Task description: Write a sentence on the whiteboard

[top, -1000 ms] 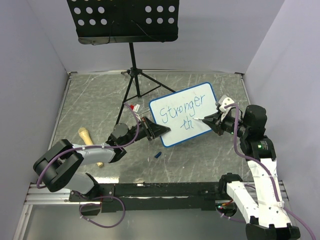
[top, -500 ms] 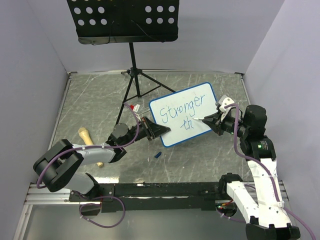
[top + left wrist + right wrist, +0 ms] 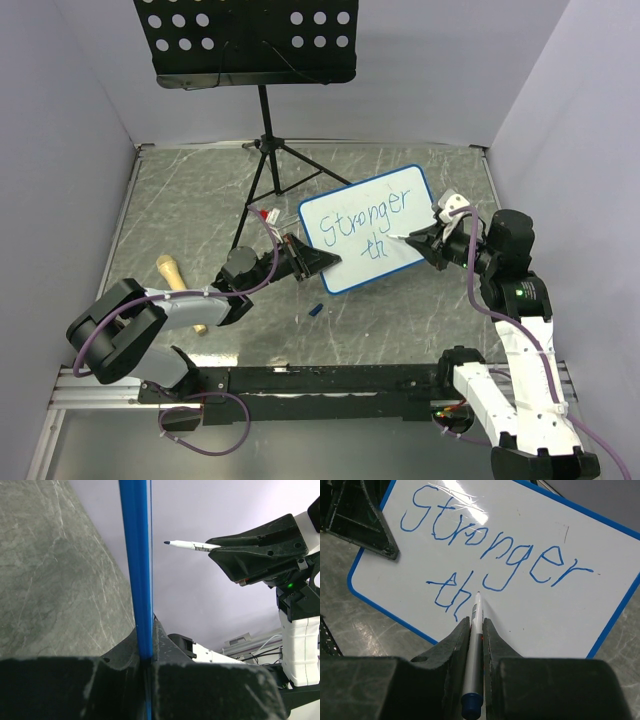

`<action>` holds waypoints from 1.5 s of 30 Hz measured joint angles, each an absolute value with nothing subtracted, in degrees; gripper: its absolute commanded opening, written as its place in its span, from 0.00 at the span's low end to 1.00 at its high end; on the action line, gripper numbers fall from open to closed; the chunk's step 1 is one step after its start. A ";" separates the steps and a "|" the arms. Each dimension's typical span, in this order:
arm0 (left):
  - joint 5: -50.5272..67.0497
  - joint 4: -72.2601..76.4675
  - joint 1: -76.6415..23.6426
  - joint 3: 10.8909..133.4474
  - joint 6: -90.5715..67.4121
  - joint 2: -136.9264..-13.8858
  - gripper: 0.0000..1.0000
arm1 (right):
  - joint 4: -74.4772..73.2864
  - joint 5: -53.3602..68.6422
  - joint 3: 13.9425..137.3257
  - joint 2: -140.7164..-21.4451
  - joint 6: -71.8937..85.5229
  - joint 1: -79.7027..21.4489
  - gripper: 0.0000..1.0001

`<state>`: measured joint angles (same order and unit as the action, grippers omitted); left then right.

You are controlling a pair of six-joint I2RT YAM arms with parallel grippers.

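Nothing visible has shifted over the last second: both arms, board and pen sit where they were.

Left claw point(image 3: 305, 258): pressed together on the lower left edge of the small rectangular whiteboard with a blue rounded-corner frame point(image 3: 365, 240). The left wrist view shows that frame point(image 3: 137, 570) edge-on, running straight down into the pinch. I see the whiteboard tilted over the grey marbled bench point(image 3: 180, 200), right of centre, between the two arms. I cannot tell whether its lower corner touches the bench.

Right claw point(image 3: 425, 240): pinching a slim white marker with a dark blue end point(image 3: 476, 645), tip aimed at the board face.

Thin blue handwritten lettering point(image 3: 495, 555): two slanted lines, "Stronger" above and "th" below. The marker tip sits just right of the "h". From the left wrist a sliver of wall shows between the tip point(image 3: 192, 545) and the frame, so the tip looks just off the surface.

Also noted:
- Black perforated music stand on a tripod point(image 3: 245, 40) at the far side, behind the board.
- Tan wooden piece point(image 3: 170, 270) on the bench beside the left arm.
- Small blue bit point(image 3: 315, 310) on the bench below the board.
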<state>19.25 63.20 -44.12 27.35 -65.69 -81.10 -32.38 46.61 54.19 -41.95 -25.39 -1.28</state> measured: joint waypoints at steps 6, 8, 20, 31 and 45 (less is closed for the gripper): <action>19.25 63.20 -44.12 27.35 -65.69 -81.10 0.01 | -31.53 46.09 54.17 -42.15 -25.36 -1.13 0.00; 19.25 63.20 -44.12 27.35 -65.71 -81.10 0.01 | -31.29 45.87 54.17 -42.35 -25.39 -1.10 0.00; 18.76 63.20 -44.14 27.35 -66.32 -80.55 0.01 | -32.21 44.58 54.17 -42.46 -26.92 -1.08 0.00; 17.98 63.05 -44.18 27.35 -66.89 -79.35 0.01 | -32.23 44.40 54.08 -42.52 -27.53 -1.08 0.00; 18.00 63.07 -44.18 27.35 -67.02 -79.42 0.01 | -33.80 48.21 54.08 -43.27 -28.71 -1.08 0.00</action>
